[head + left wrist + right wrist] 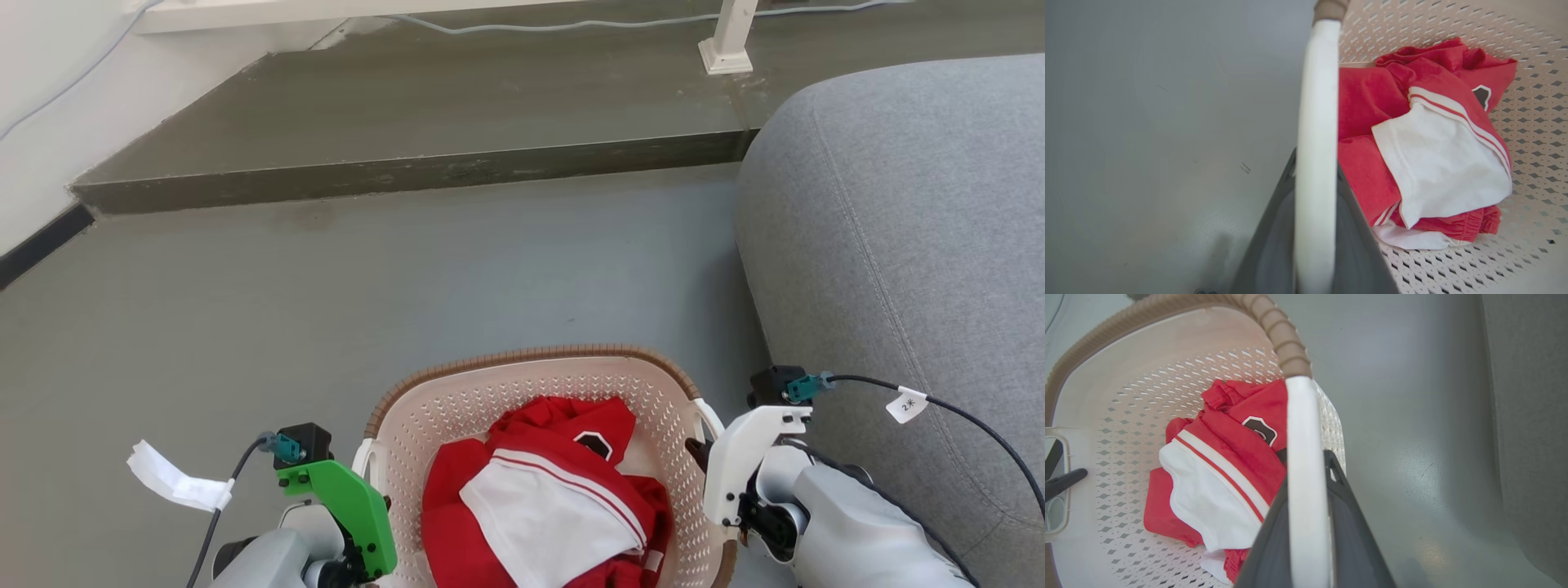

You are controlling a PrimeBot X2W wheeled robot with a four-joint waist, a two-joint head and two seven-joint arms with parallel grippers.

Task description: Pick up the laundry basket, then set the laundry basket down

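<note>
laundry basket over grey floor, beside sofa edge; off floor or resting, unclear. left gripper clamped on left handle, right gripper clamped on right handle. red-white clothes inside.

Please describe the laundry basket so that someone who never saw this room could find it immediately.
Find the big grey sofa on the right of the head view; the laundry basket is just left of it, at the bottom middle. It is cream perforated plastic with a brown woven-look rim and white side handles, holding red and white clothes.
</note>
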